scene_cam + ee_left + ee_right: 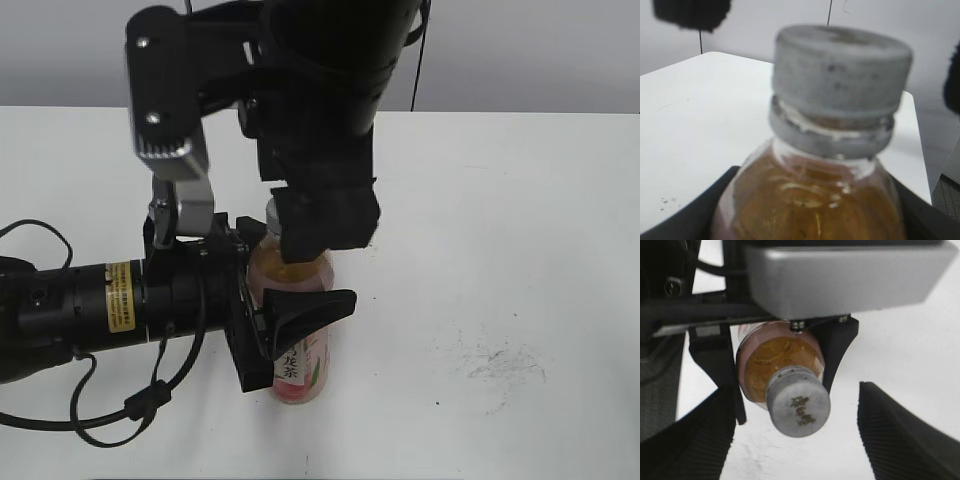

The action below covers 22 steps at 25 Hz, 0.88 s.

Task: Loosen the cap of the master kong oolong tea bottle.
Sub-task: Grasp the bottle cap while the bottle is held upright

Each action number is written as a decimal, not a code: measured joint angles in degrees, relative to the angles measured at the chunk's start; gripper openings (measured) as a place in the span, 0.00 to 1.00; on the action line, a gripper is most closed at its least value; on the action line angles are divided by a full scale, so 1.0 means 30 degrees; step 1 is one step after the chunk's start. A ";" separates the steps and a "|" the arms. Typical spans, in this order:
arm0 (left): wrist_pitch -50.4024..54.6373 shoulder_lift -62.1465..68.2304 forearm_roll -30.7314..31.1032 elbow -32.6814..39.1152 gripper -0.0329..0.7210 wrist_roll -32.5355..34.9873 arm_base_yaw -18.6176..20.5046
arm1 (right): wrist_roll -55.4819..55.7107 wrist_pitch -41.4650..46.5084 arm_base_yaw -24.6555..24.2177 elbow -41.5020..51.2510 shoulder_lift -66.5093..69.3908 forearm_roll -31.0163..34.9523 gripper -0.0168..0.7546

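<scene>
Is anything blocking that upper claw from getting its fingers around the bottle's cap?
Nothing visible does. In the right wrist view the cap sits bare between the right gripper's spread fingers, with open gaps on both sides. The left gripper clamps the bottle lower down, below the neck, clear of the cap.

Black arms [70, 305], yellow label [120, 296], silver bracket [165, 100]

White table [520, 200] w/ dark scuff marks [500, 365] at right front; grey wall [560, 50] behind; thin black cable [415, 70] hanging at back.
</scene>
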 joint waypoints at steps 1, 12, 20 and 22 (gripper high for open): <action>0.0000 0.0000 0.0000 0.0000 0.63 0.0000 0.0000 | 0.2345 0.0000 0.0000 0.0000 0.0000 0.0000 0.76; 0.0000 0.0000 -0.0076 0.0000 0.63 -0.0018 0.0000 | 2.0158 0.0006 0.0000 0.0000 0.0000 -0.0822 0.68; 0.0020 0.0000 -0.0267 0.0000 0.63 -0.0053 0.0000 | 2.0882 0.0021 0.0000 0.0000 0.0000 -0.0472 0.56; 0.0020 0.0000 -0.0267 0.0000 0.63 -0.0053 0.0000 | 2.0766 0.0021 0.0000 0.0000 0.0000 -0.0452 0.56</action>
